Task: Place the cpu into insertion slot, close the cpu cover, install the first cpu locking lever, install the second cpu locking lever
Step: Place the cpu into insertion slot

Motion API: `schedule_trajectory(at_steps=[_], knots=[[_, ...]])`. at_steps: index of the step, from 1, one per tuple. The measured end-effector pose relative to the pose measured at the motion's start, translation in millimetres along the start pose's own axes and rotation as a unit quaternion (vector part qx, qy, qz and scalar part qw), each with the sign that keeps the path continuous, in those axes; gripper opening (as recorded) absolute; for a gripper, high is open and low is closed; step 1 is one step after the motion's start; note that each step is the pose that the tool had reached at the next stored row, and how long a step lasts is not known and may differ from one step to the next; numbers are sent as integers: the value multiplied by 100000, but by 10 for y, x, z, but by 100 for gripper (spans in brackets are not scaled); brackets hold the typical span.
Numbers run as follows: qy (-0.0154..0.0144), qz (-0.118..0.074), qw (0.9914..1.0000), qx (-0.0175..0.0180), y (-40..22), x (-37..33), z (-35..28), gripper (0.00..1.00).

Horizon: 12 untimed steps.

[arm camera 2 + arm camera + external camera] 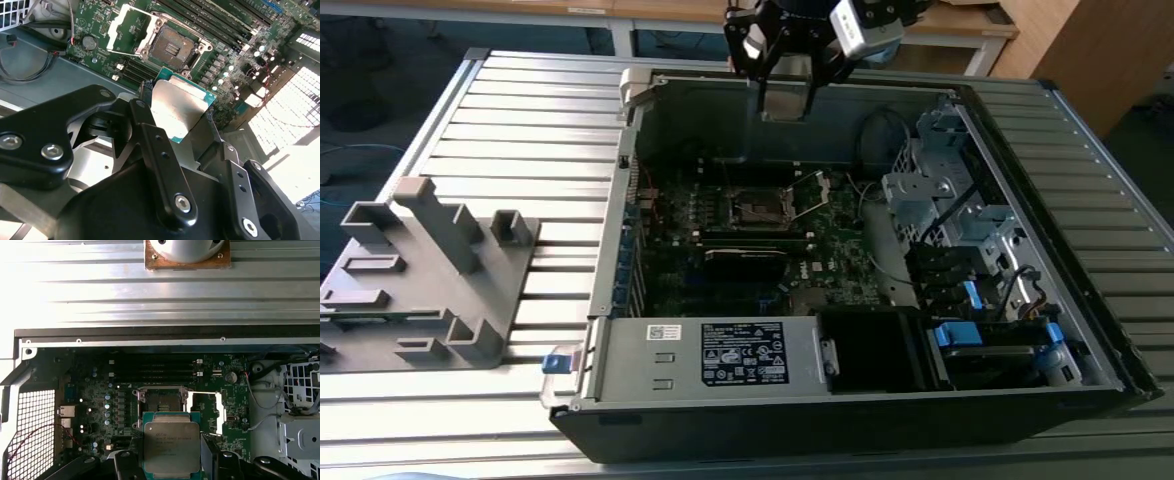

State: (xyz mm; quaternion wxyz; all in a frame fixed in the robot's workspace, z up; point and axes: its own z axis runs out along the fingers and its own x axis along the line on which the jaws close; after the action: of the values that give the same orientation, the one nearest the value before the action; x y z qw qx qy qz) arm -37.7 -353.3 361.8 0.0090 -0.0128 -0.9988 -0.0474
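In the exterior view the arm reaches down at the far side, wrist pointing downward. The gripper [783,100] has its black fingers [155,150] clamped on opposite edges of the cpu [171,445].

A slatted metal table [520,130] carries an open computer case [827,425] and, toward the exterior view's left, a grey fixture [427,270].

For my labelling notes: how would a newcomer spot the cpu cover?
Inside the open computer case, find the green motherboard and its dark square socket. The cpu cover is hinged open beside it, toward the exterior view's right: the only thin silvery frame with an open window there.
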Motion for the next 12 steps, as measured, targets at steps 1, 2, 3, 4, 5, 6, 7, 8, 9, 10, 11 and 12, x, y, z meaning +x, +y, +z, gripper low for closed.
schedule_trajectory(at_steps=[1,2,3,4,5,6,7,8,9,10,11,12], knots=[[3,2,100000,2,-1,0,6,54],[12,5,100000,19,-1,0,10,54],[13,4,100000,16,-1,0,14,54],[13,4,100000,20,-2,0,17,54],[15,6,100000,22,-2,0,18,54],[13,5,100000,21,-2,0,20,54],[13,2,100000,17,-2,0,22,54],[10,-1,100000,15,-3,0,24,54],[11,1,100000,15,-3,1,27,54],[5,2,100000,5,-4,1,34,54],[5,2,100000,4,-5,1,44,54],[9,4,100000,12,-6,1,55,54]])
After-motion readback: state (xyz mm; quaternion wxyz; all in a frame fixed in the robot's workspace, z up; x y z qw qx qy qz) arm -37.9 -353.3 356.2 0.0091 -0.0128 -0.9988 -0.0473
